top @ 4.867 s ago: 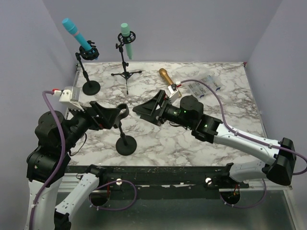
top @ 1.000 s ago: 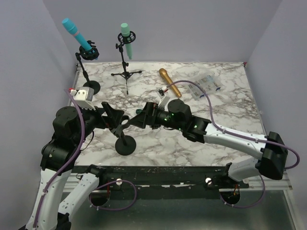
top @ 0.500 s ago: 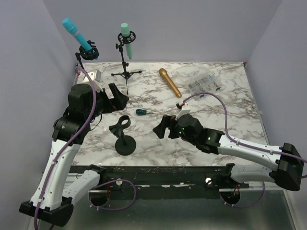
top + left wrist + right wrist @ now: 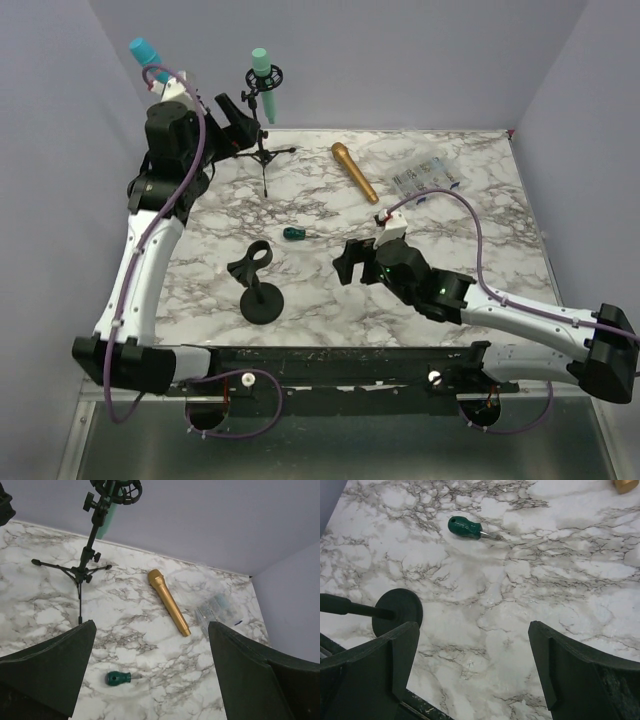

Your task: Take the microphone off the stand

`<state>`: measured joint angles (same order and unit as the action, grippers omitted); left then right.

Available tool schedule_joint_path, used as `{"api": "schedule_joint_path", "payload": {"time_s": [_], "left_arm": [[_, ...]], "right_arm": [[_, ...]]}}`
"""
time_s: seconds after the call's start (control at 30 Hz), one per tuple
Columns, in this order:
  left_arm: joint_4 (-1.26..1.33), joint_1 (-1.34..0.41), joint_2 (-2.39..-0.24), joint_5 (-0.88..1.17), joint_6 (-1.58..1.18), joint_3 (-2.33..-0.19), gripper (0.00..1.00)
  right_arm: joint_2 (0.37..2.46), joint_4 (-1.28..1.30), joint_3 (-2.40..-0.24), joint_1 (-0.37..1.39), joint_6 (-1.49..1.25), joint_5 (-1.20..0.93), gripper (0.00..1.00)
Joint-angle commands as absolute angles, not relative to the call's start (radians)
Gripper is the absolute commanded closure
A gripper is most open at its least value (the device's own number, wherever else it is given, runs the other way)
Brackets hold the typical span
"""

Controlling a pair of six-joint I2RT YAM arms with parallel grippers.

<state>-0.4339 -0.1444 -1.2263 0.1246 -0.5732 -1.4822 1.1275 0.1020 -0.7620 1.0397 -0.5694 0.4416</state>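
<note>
The left gripper (image 4: 235,115) hangs high at the back-left with its fingers spread wide and nothing between them; just beside it stands the mint-green handheld microphone (image 4: 262,72), clipped in a black ring mount on top of a thin black tripod stand (image 4: 264,155). The right gripper (image 4: 347,262) is also spread and empty, low over the white marble-patterned table (image 4: 480,230) and well apart from the stand. The microphone's long axis is close to upright, head up and tail down, leaning slightly; a turquoise microphone (image 4: 143,48) slants behind the left arm, largely hidden, so I cannot be sure which one is meant, though the mint one looks likelier. To do this well, straddle the barrel squarely across its width, close firmly, then draw along that axis rather than sideways, since the light tripod would probably tip.
</note>
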Motion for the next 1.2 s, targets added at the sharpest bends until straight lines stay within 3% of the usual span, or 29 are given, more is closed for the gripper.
{"api": "schedule_joint_path", "payload": {"time_s": [0.0, 0.47, 0.87, 1.17], "left_arm": [[-0.278, -0.125, -1.411, 0.131, -0.507, -1.593, 0.01], [-0.128, -0.118, -2.004, 0.071, -0.422, -2.186, 0.06], [0.07, -0.12, -2.176, 0.055, -0.34, -2.253, 0.02], [0.184, -0.124, -2.252, 0.008, -0.318, -2.245, 0.05]], "right_arm": [[1.096, 0.112, -0.768, 1.043, -0.505, 0.538, 0.0], [1.048, 0.123, -0.746, 1.03, -0.416, 0.591, 0.0], [1.075, 0.124, -0.741, 1.014, -0.42, 0.622, 0.0], [1.111, 0.139, -0.757, 0.998, -0.43, 0.62, 0.0]]}}
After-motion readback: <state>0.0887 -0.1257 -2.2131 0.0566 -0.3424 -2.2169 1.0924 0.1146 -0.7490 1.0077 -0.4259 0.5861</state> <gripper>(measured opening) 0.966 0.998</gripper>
